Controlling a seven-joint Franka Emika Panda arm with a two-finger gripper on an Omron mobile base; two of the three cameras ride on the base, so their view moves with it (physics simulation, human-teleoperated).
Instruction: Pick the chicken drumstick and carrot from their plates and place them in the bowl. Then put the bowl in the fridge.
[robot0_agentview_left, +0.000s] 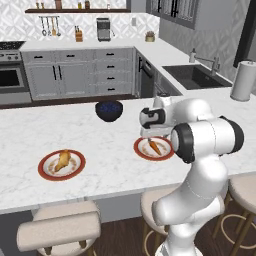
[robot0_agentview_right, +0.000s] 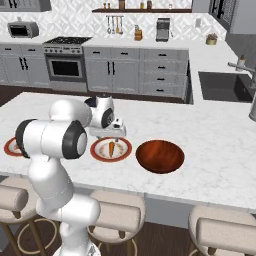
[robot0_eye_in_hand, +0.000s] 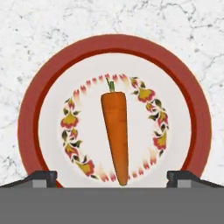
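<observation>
A white marble worktop (robot0_agentview_right: 210, 145) carries a red-rimmed plate (robot0_eye_in_hand: 35, 109). On its centre lies the carrot (robot0_eye_in_hand: 115, 131), alone. The tool (robot0_eye_in_hand: 112, 177) hovers directly above, jaws spread wide. The carrot looks light, stiff and smooth; its thicker upper half seems the surest hold.

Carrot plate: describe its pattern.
The plate has a red-orange rim and cream centre ringed with red-and-yellow flowers, clearest in the hand view.
</observation>
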